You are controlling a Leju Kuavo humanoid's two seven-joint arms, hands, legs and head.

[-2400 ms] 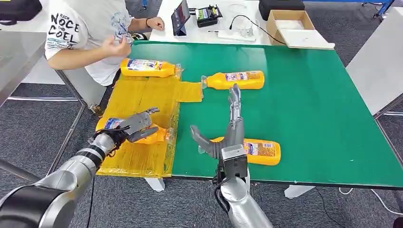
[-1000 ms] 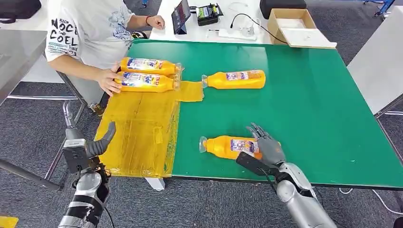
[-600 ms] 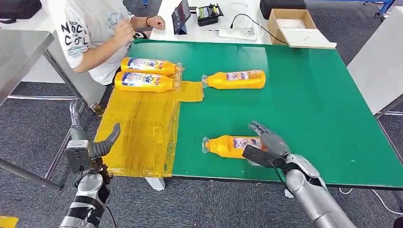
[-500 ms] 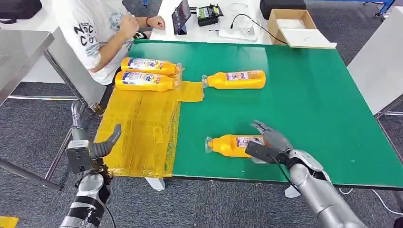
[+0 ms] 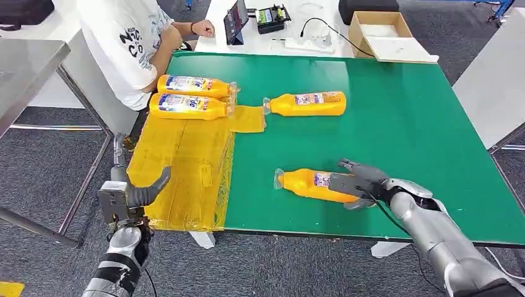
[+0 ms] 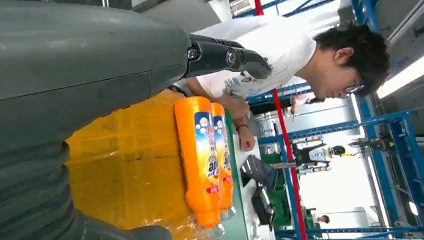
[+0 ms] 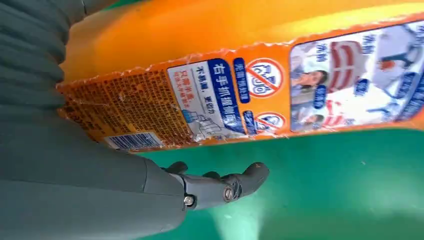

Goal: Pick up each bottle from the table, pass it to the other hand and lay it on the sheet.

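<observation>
**Right hand open around third bottle**

While the green table [image 5: 402,124] carries two loose bottles, the yellow sheet [image 5: 179,161] has two laid side by side. Right hand [image 5: 359,184] is spread around the near bottle [image 5: 309,184], likely for lifting. Left hand [image 5: 133,195] waits empty, fingers apart, beside the sheet, presumably to receive it.

Robotics lab — blue steel frames [image 6: 395,135], test table [image 5: 402,124]

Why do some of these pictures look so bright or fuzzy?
Left wrist view: ceiling lights behind the person glare white, washing out the background. Right wrist view: the bottle is very close, yet its label reads sharp. Head view: even light, soft shadows on the green table.
</observation>
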